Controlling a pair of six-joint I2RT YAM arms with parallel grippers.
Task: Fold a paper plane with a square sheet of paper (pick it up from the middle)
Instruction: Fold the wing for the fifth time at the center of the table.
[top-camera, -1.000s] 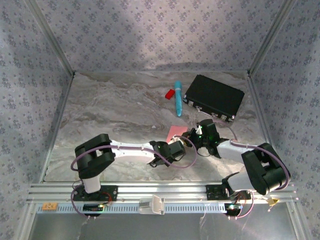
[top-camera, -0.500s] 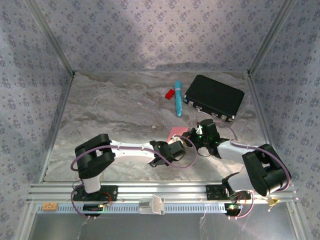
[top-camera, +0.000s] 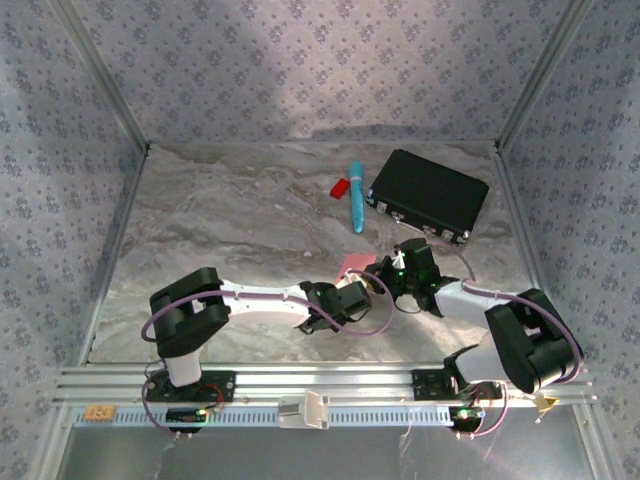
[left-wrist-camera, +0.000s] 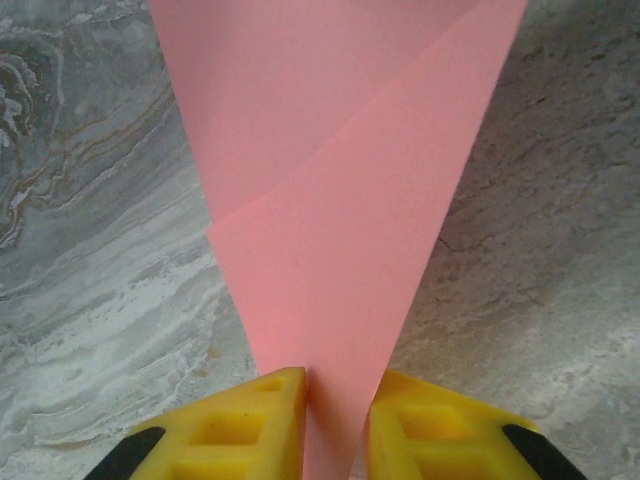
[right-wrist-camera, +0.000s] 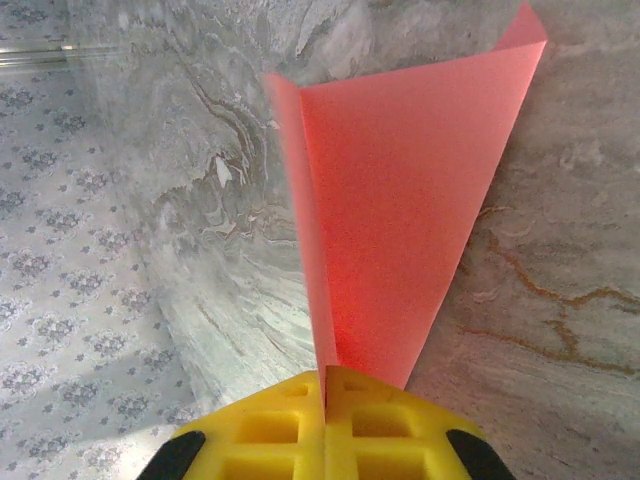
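The pink sheet of paper (top-camera: 350, 263), folded into a tapering pointed shape, lies in the middle of the marble table between both grippers. In the left wrist view its narrow end (left-wrist-camera: 330, 200) runs flat between my left gripper's (left-wrist-camera: 335, 420) yellow fingers (left-wrist-camera: 250, 420). They stand a small gap apart, with a sliver of table beside the paper. My right gripper (right-wrist-camera: 325, 385) is shut on another corner of the paper (right-wrist-camera: 400, 200), which rises as an upright flap from the seam of its fingers. From above, the left gripper (top-camera: 368, 287) and right gripper (top-camera: 380, 270) meet at the sheet's near right edge.
A black case (top-camera: 428, 193) sits at the back right, with a blue pen (top-camera: 356, 196) and a small red plastic piece (top-camera: 339, 187) to its left. Patterned walls close in three sides. An aluminium rail (top-camera: 320, 385) runs along the near edge.
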